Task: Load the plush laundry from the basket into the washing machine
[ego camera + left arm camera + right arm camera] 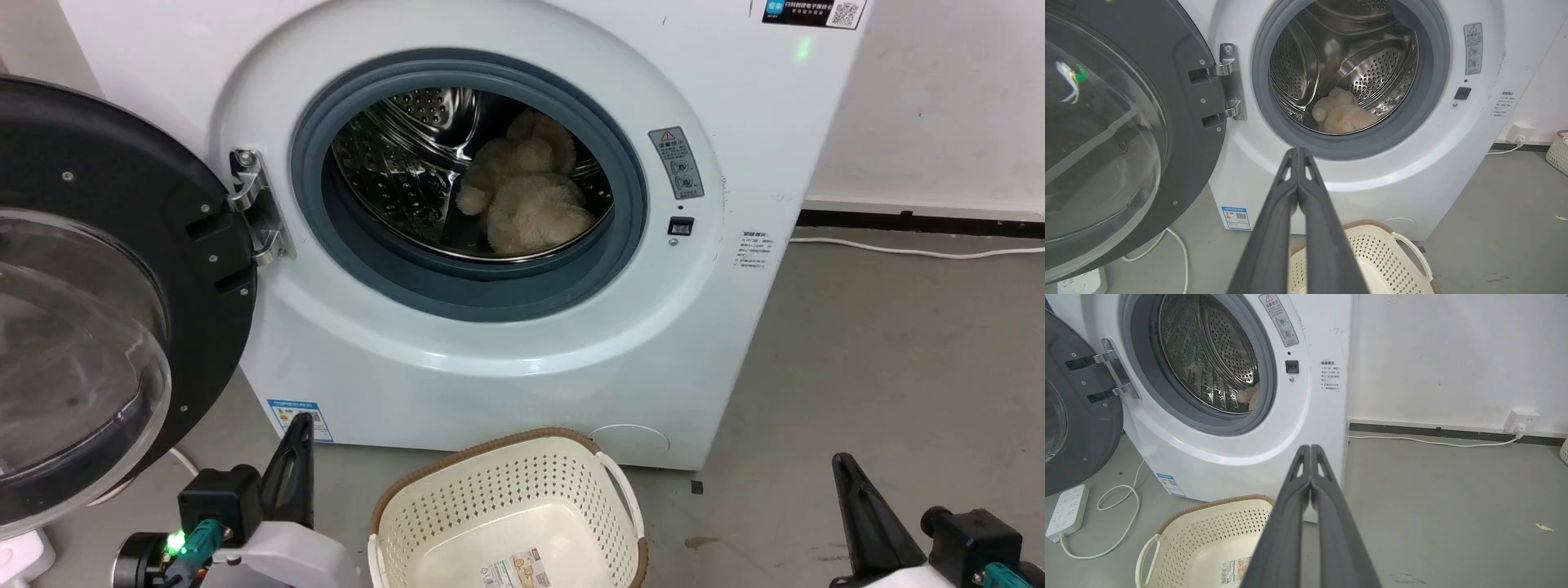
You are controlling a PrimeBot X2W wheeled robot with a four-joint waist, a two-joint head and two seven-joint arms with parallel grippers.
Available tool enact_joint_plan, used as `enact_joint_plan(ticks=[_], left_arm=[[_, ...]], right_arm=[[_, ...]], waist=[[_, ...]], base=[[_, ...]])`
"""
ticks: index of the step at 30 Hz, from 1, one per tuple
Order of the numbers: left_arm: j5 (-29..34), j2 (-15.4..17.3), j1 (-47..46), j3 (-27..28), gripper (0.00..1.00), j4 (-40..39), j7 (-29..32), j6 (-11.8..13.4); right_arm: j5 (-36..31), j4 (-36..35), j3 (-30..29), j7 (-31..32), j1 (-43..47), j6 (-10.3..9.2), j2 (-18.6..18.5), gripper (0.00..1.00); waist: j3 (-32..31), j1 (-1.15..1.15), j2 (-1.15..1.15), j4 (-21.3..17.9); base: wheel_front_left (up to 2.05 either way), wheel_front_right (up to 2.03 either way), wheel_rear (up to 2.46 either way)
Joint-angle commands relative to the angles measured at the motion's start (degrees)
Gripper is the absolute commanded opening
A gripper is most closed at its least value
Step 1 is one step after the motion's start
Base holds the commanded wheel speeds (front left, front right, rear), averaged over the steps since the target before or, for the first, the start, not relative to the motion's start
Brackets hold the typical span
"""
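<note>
Plush laundry (526, 192) inside washing machine (490, 343) drum (392, 163), far beyond both hands, long axis roughly near-to-far; basket (522, 435) near, between them. Left hand (1298, 152) and right hand (1310, 447) pressed shut, gripping nothing; left nearer open door (98, 163).

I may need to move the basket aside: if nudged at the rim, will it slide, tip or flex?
The basket probably slides rather than tips: it sits low and wide on the smooth floor. Empty perforated plastic, it looks light, so a small push may carry it. Thin walls might flex slightly.

plush laundry (526, 196) in washing machine (457, 343), basket (506, 490) before it
</note>
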Motion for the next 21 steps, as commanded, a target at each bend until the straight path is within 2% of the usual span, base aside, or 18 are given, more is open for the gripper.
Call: enact_joint_plan(ticks=[1,21], left_arm=[[0.88,-0.54,-0.49,0.55,0.0,0.16,0.09,-0.52],[6.24,-4.47,-0.73,3.97,0.0,0.65,0.89,-3.15]], right_arm=[[-0.6,0.12,0.08,0.22,-1.36,0.02,-0.05,0.0],[-2.73,0.43,0.71,1.94,-3.61,0.03,-0.07,0.0]], waist=[[0.03,0.0,0.0,-0.01],[0.79,0.0,0.0,-0.25]], base=[[0.0,0.0,0.0],[0.0,0.0,0.0]])
